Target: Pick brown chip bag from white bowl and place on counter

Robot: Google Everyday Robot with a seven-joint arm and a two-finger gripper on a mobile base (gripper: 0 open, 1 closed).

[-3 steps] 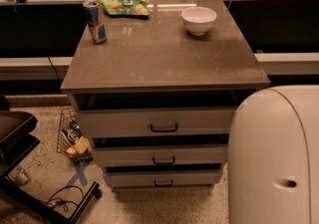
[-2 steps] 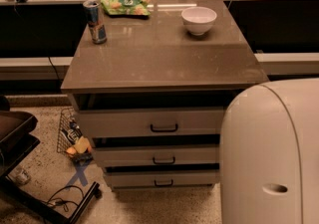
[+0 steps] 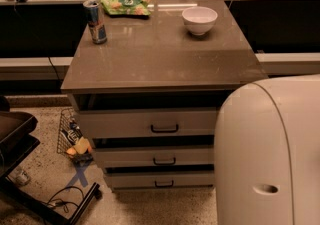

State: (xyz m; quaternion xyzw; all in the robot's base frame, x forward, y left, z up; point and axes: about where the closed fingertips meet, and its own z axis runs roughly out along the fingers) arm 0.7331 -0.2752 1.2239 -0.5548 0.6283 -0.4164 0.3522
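Observation:
The white bowl (image 3: 199,19) stands at the back right of the counter (image 3: 160,56). No bag shows in it. The brown chip bag is out of view. My gripper is not in view; only a large white rounded arm housing (image 3: 270,154) fills the lower right, in front of the cabinet's right side.
A flat green snack bag (image 3: 125,5) lies at the back of the counter, with a blue drink can (image 3: 95,21) upright at the back left. Three black-handled drawers (image 3: 165,128) are below. A wire basket (image 3: 75,136) and a black cart (image 3: 15,139) stand on the floor at left.
The white arm housing has moved left and up and takes up more of the lower right. The things on the counter have not moved.

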